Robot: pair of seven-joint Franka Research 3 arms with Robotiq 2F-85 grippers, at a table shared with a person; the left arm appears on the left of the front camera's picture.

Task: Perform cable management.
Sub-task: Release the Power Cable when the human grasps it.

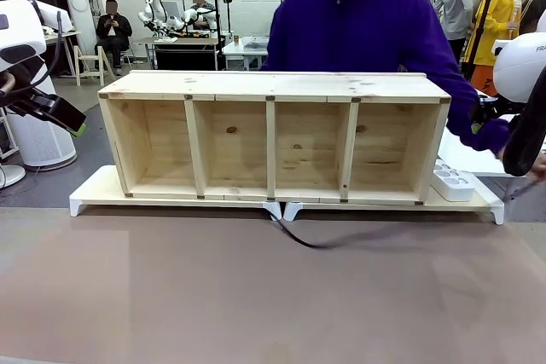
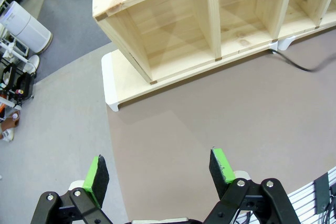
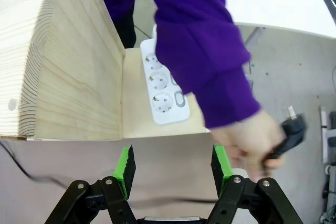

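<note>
Fingers of the right gripper (image 3: 172, 169) are seen spread apart in the right wrist view, with nothing between the green pads; bare table lies beyond them. Just beyond and to one side, the person's hand (image 3: 252, 142) is closed around the plug (image 3: 291, 132) of the cable (image 1: 311, 242), close to the gripper but not inside it. A white power strip (image 3: 165, 90) lies on the white riser (image 1: 94, 193) beside the end wall of the wooden shelf (image 1: 273, 138), with the purple sleeve (image 3: 202, 45) passing above it.

The left gripper (image 2: 157, 174) is likewise held apart and empty, raised above the brown table (image 2: 210, 114) near the shelf's other end, well apart from the cable.

The cable is seen emerging from under the shelf at the gap between the two risers, curving loosely across the table toward the robot's right side. A blurred dark line low in the right wrist view is probably the same cord.

The task is judged to be at an early stage: the cord lies slack and unrouted, the plug is not in any socket, and nothing has been taken by either gripper. A handover of the plug may be intended, though this cannot be confirmed.

Counted: one cable, one plug, one power strip, one shelf with four compartments, two risers, two grippers, one person at the table.
</note>
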